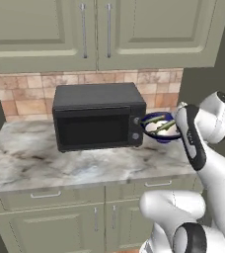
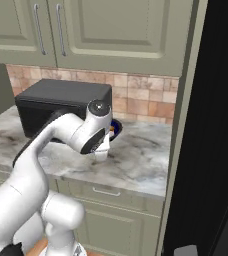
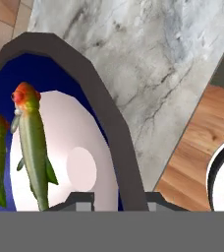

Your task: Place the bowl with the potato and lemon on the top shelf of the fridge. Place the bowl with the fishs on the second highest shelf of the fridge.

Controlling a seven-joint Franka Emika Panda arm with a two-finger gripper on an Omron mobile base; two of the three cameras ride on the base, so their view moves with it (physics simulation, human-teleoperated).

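Observation:
A blue bowl (image 1: 159,129) with a white inside holds two green fish (image 3: 33,147) with red heads. It sits just right of the microwave, and I cannot tell whether it rests on the counter or hangs just over it. My gripper (image 3: 118,199) is open around the bowl's dark rim (image 3: 99,103), one finger inside and one outside. In the left base view the gripper (image 1: 175,125) is at the bowl's right edge. The arm covers most of the bowl (image 2: 115,128) in the right base view.
A black microwave (image 1: 97,116) stands on the marble counter (image 1: 60,165) to the left of the bowl. Wall cabinets (image 1: 99,29) hang overhead. The tall dark fridge (image 2: 211,130) rises at the counter's right end. Wooden floor (image 3: 197,152) lies beyond the counter edge.

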